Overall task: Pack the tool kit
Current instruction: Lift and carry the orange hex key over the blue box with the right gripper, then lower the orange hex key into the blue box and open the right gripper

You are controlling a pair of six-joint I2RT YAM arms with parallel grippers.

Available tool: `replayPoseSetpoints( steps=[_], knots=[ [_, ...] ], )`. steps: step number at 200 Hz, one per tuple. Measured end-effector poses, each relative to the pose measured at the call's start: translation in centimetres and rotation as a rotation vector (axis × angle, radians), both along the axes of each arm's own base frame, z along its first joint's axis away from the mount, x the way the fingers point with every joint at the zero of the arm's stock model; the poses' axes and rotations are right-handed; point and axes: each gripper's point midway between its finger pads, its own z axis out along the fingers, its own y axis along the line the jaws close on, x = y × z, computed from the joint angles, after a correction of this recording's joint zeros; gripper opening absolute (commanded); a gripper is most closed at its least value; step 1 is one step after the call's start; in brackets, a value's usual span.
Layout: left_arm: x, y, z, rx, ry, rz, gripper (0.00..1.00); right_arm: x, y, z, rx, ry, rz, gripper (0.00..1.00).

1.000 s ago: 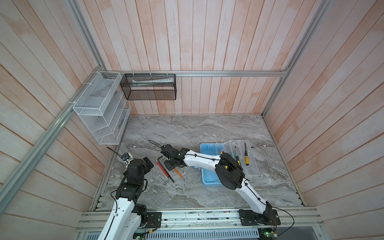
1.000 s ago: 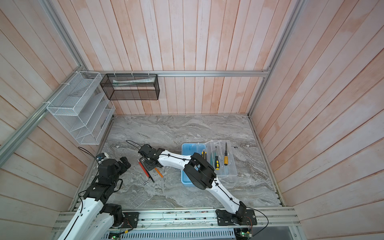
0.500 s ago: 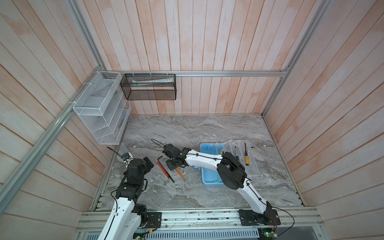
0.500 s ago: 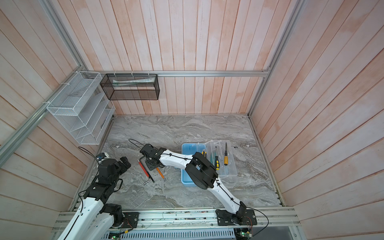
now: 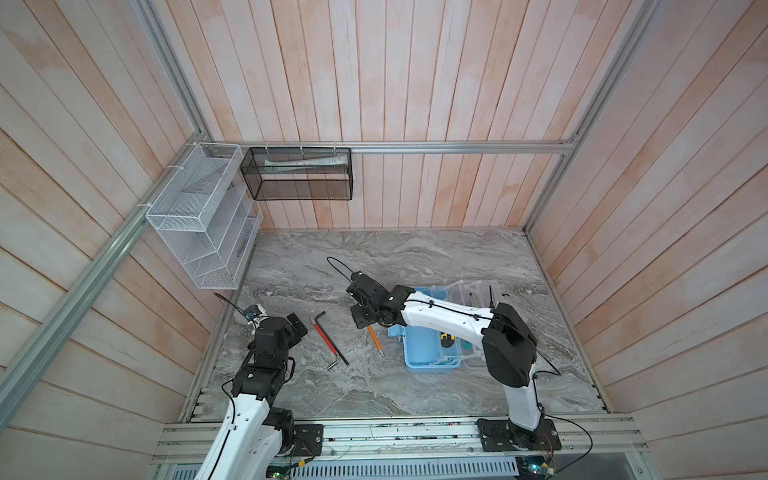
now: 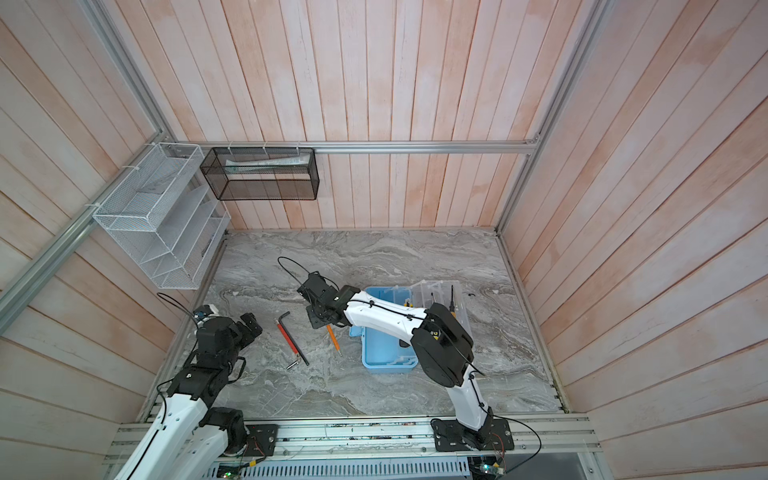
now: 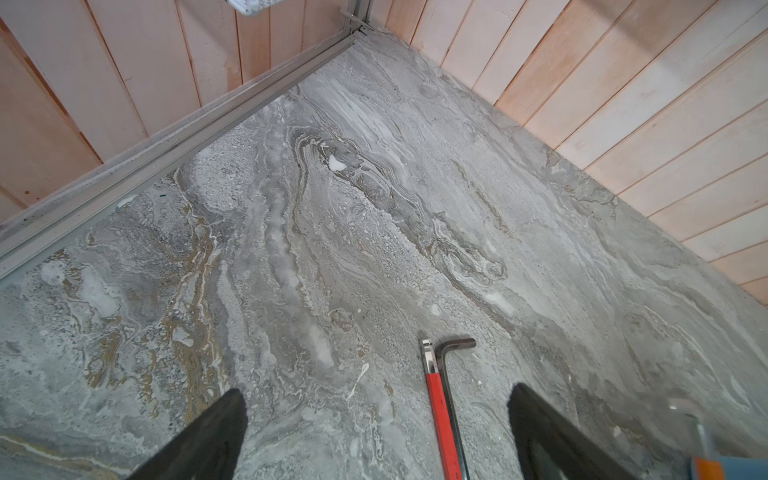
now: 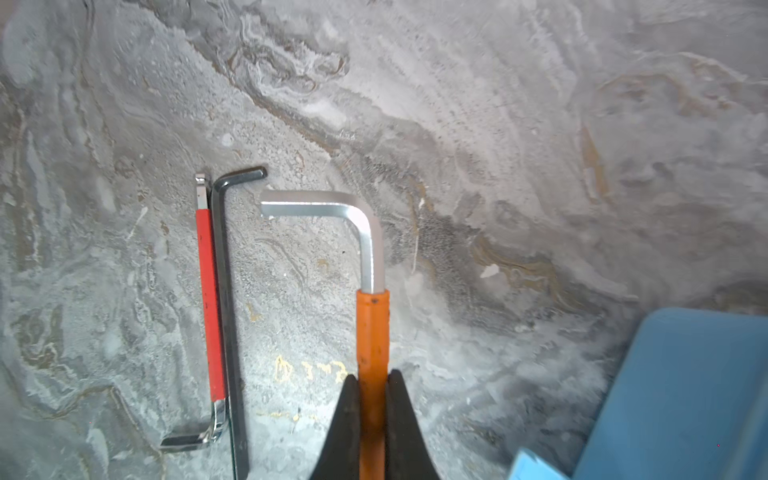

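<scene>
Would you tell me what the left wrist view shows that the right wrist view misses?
Left wrist only: the open left gripper and the wooden walls. Right wrist only: the right gripper shut on the orange-sleeved hex key. Both: the red-sleeved hex key beside the black hex key on the marble table and, seemingly, the blue case.

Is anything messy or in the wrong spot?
Yes. The red hex key and black hex key lie loose on the table, outside the open blue case. The right gripper pinches the orange hex key.
</scene>
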Motion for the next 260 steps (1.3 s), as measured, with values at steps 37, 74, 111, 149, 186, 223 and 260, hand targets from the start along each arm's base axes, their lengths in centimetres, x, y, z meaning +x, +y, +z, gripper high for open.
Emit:
replayPoseSetpoints(
  steps=[37,74,111,149,186,223,260],
  knots=[
    [0.0,0.0,0.0,0.002,-0.002,-0.004,1.0,1.1,-4.4,2.6,0.032,-0.04,-0.127,0.0],
    [0.0,0.0,0.0,0.004,-0.001,-0.006,1.0,1.8,-10.1,2.6,0.003,-0.065,-0.278,0.0],
    [0.0,0.0,0.0,0.004,-0.001,-0.006,1.0,1.8,-14.0,1.3,-0.069,-0.067,-0.378,0.0],
    [0.1,-0.1,0.0,0.002,-0.001,-0.009,1.0,1.4,-15.4,-0.3,-0.114,-0.049,-0.412,0.0],
    [0.1,-0.1,0.1,0.002,-0.003,-0.009,1.0,1.7,-16.2,-1.9,-0.157,-0.024,-0.436,0.0],
    [0.1,-0.1,0.1,0.001,-0.004,-0.008,1.0,1.9,-16.6,-2.6,-0.166,-0.013,-0.453,0.0],
    [0.1,-0.1,0.1,0.001,-0.004,-0.008,1.0,1.7,-16.6,-5.5,-0.226,0.028,-0.443,0.0]
  ],
)
